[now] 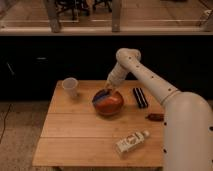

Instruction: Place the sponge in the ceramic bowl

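The orange-red ceramic bowl (109, 104) stands on the wooden table (75, 135), about mid-width, toward the back. The blue sponge (102, 94) lies at the bowl's far-left rim, partly inside it. My gripper (110, 88) hangs directly over that rim, right at the sponge, on the end of the white arm that reaches in from the right.
A small white cup (70, 87) stands at the table's back left. A black ridged bar (140, 97) lies right of the bowl. Near the right edge is a small brown item (155, 117), and a white bottle (131, 142) lies on its side at the front.
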{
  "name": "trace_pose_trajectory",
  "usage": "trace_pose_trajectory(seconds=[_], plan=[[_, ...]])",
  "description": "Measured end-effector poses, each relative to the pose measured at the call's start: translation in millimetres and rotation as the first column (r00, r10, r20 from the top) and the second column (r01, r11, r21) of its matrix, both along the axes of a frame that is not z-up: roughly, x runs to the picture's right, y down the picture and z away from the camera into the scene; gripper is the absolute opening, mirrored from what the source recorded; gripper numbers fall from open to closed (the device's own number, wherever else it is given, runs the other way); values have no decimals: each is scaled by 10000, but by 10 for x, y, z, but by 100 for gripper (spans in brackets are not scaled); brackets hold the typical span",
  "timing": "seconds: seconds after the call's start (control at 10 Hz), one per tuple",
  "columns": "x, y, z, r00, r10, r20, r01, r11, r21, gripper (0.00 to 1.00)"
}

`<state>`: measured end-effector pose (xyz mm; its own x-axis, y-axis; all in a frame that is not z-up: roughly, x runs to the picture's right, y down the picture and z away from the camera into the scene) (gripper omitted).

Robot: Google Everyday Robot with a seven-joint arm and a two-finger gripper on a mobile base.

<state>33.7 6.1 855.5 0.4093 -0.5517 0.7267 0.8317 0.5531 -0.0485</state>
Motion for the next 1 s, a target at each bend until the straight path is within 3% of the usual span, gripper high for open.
trace_pose_trajectory(seconds=[1.0], plan=[[59,-5,-21,10000,83,43,-82,9999,-79,2]])
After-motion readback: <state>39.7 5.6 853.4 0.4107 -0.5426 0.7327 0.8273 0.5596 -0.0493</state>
